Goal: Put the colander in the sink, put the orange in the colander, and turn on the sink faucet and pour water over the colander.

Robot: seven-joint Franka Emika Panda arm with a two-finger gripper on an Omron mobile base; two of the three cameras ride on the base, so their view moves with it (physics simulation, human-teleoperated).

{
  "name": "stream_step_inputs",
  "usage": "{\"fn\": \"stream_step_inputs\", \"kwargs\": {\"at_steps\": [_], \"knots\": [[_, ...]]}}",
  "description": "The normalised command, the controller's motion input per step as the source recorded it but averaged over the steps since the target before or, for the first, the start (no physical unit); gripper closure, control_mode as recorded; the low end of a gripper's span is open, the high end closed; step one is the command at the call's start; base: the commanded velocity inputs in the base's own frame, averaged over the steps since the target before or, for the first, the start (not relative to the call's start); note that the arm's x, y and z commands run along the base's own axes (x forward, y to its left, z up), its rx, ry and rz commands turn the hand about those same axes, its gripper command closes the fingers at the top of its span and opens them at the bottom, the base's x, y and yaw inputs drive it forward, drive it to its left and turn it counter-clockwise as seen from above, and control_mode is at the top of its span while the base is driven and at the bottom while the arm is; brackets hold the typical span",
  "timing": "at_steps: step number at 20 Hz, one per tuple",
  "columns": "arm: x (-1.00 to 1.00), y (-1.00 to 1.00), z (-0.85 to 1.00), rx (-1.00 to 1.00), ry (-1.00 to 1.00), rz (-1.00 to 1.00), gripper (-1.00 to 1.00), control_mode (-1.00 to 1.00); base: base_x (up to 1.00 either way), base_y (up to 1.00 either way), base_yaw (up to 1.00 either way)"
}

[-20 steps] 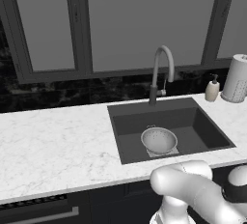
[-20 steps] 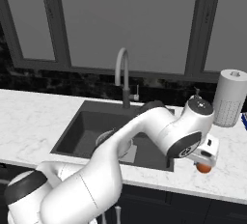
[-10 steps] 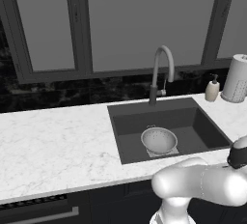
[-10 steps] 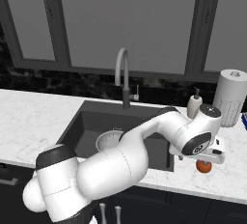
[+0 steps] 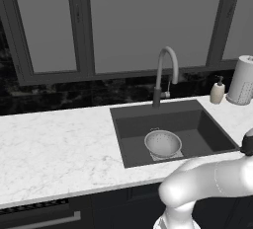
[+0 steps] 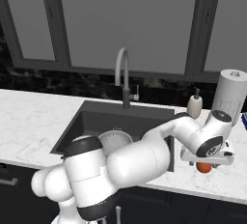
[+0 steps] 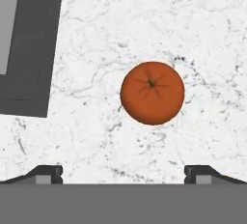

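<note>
The gripper point(image 7: 123, 172) hangs above the orange point(image 7: 152, 92), its fingers spread wide and holding nothing; the fruit rests on the marble counter point(image 7: 144, 15) right of the sink point(image 5: 170, 132). A clean pick probably means shifting slightly to centre the orange between the tips, then descending straight. Farther off, the colander point(image 5: 162, 143) sits in the basin below the sink faucet point(image 5: 165, 72).

Desk point(image 7: 144, 15): white marble, grey-veined, smooth. Sink point(image 5: 133, 124): matt dark grey. Colander point(image 5: 162, 142): perforated silvery metal. Faucet point(image 5: 165, 72): brushed grey metal. Orange point(image 7: 152, 92): matt, faintly dimpled skin, green stem
</note>
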Motion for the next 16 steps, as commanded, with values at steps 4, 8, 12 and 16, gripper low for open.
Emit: {"fn": "stream_step_inputs", "kwargs": {"at_steps": [4,8,12,16], "knots": [[0.21,-0.07,-0.32,0.02,0.00,0.13,-1.00,-1.00,0.00,0.00,0.00],[0.17,0.00,-0.28,0.03,0.00,0.15,-1.00,-1.00,0.00,0.00,0.00],[0.19,0.00,-0.31,0.02,0.03,0.11,-1.00,-1.00,0.00,0.00,0.00],[0.09,0.00,-0.36,0.00,0.00,0.07,-1.00,-1.00,0.00,0.00,0.00]]}}
